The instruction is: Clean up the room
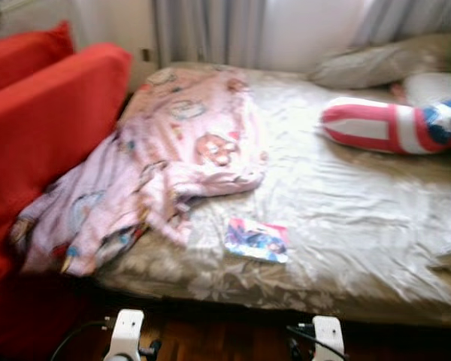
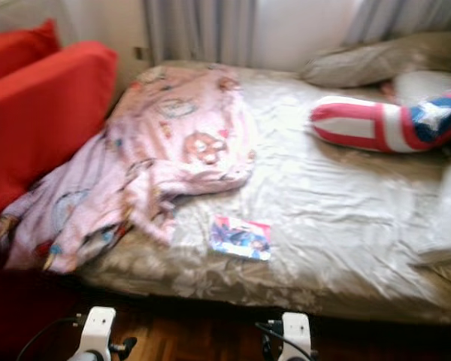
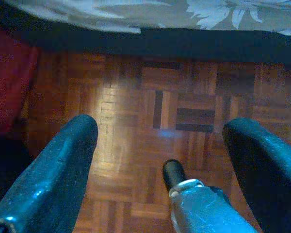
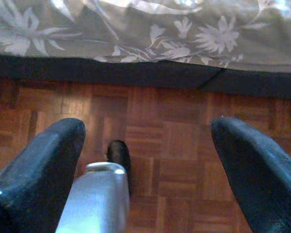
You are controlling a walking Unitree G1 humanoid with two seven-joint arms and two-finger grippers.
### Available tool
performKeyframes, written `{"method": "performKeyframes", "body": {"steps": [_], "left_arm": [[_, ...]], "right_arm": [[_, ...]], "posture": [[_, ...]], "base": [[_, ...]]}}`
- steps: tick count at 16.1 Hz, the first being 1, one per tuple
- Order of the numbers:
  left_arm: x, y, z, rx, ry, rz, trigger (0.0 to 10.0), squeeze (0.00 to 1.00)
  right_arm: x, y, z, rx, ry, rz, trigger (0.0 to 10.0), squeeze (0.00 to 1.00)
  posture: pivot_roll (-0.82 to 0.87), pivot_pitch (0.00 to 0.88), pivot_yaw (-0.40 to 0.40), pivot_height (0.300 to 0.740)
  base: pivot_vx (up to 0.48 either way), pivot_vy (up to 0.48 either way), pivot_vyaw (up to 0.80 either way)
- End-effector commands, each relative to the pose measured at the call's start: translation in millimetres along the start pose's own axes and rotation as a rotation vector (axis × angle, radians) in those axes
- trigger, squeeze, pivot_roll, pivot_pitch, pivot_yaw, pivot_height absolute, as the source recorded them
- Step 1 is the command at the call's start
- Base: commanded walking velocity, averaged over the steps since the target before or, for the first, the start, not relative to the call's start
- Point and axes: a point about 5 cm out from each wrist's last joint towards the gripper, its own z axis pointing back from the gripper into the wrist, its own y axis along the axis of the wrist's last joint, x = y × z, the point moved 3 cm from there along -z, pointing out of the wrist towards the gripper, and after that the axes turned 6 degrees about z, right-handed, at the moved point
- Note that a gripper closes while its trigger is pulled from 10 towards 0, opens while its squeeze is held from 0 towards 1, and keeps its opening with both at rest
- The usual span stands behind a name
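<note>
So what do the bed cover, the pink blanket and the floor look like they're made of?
Bed cover: probably satin-like fabric, glossy, with bright sheen and a woven floral pattern.
Pink blanket: soft matte cloth, maybe fleece or cotton, crumpled in loose folds, printed with cartoon figures.
Floor: wood parquet, small blocks in a basket-weave pattern, polished enough to reflect light.
</note>
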Motion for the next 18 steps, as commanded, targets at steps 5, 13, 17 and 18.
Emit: {"method": "performKeyframes", "body": {"steps": [5,13,17,18], "left_arm": [[5.7,-3.9,-0.1,-0.017,-0.009,-0.002,10.0,0.00],[5.4,-6.1,0.3,-0.028,-0.010,-0.028,10.0,0.00],[6.9,-7.3,0.4,-0.032,-0.016,-0.038,10.0,0.00],[7.3,-7.3,0.4,-0.032,-0.017,-0.039,10.0,0.00]], "right_arm": [[3.5,-7.3,1.8,-0.023,-0.005,-0.001,10.0,0.00],[4.2,-5.7,1.6,-0.015,-0.008,-0.014,10.0,0.00],[3.6,-5.6,1.4,-0.020,-0.006,0.022,10.0,0.00],[3.5,-6.4,1.5,-0.021,-0.007,-0.005,10.0,0.00]], "posture": [[0.03,0.077,-0.019,0.740],[0.03,0.079,-0.021,0.740],[0.03,0.079,-0.019,0.740],[0.03,0.080,-0.020,0.740]], "base": [[0.000,-0.083,-0.76],[0.000,-0.131,-0.09],[0.000,-0.278,0.51],[0.000,-0.285,0.00]]}}
